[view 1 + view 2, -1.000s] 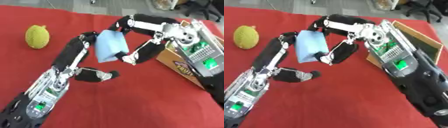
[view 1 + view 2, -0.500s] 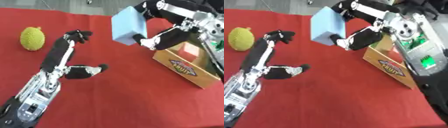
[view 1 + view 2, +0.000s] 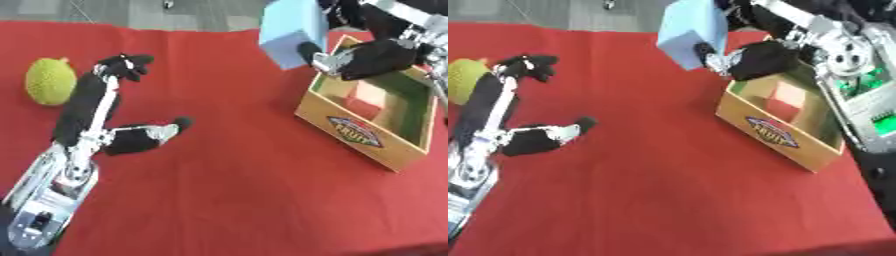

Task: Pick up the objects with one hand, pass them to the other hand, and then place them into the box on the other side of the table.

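In the left eye view, a pale blue block (image 3: 293, 31) with flat faces and squared edges hangs in the air near the top of the frame, tilted, just left of the far-left corner of the cardboard box (image 3: 367, 137). The right robot hand (image 3: 367, 57) holds it, the thumb curled against its lower right edge and the fingers wrapped round its far side (they are mostly hidden behind the block). The box is open-topped, tan with a printed label on its front wall, and one reddish block (image 3: 361, 100) lies inside it. The left robot hand (image 3: 109, 117) rests low over the red cloth of the counter (image 3: 227, 165), holding nothing, its fingers stretched toward the far side and its thumb spread out to the right. One bumpy yellow-green fruit (image 3: 50, 81) lies on the cloth, just to the left of that hand's fingertips and apart from them. In the right eye view, the blue block sits above and just left of the box's far-left corner, not yet over the opening; the fruit shows only partly at the left edge. Counted: one blue block, one box, one reddish block, one fruit.
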Controlling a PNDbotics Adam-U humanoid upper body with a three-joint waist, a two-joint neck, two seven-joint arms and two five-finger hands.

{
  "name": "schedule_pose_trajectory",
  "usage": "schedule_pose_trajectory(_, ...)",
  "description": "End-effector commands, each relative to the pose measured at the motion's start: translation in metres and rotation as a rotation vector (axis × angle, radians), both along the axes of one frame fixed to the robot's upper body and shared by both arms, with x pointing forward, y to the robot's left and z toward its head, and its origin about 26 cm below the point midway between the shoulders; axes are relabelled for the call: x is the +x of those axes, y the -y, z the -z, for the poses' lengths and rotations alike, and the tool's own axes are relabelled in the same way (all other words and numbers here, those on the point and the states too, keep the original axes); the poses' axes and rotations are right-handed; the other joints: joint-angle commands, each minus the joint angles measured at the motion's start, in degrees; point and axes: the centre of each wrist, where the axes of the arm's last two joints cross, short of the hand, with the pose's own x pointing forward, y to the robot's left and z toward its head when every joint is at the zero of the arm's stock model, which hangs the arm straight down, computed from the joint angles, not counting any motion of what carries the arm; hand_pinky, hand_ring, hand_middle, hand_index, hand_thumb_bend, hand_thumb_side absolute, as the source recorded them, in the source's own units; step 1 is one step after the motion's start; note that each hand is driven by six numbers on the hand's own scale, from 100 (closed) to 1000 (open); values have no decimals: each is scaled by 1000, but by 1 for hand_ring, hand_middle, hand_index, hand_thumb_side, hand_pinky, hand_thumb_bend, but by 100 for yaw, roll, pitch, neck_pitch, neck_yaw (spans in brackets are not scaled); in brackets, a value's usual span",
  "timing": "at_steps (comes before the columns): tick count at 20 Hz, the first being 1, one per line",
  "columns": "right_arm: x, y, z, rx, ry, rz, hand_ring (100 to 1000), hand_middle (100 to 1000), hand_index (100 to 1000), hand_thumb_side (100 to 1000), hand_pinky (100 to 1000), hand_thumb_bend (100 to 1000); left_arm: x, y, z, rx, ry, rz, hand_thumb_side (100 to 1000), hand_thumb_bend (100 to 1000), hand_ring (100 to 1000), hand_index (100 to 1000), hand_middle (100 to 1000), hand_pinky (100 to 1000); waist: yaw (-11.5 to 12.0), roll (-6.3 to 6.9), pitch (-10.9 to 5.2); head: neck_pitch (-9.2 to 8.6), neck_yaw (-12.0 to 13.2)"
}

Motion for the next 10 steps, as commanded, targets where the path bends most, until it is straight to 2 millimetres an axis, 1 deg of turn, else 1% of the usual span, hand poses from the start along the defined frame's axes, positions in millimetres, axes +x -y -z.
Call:
schedule_pose_trajectory(1, 6, 33, -8, 48, 40, 158, 711, 336, 563, 193, 865, 100, -5, -11, -16, -12, 52, -22, 453, 673, 626, 820, 622, 792, -4, 40, -89, -102, -134)
schedule_pose_trajectory(5, 21, 63, 7, 100, 11, 310, 720, 356, 587, 224, 866, 100, -9, -18, -23, -28, 69, -45, 482, 620, 623, 814, 620, 790, 8, 71, -93, -122, -242)
schedule_pose_trajectory(10, 34, 92, 30, 122, -45, 440, 734, 389, 620, 230, 867, 100, -13, -23, -27, -47, 81, -67, 508, 563, 619, 811, 616, 789, 18, 91, -84, -138, -324)
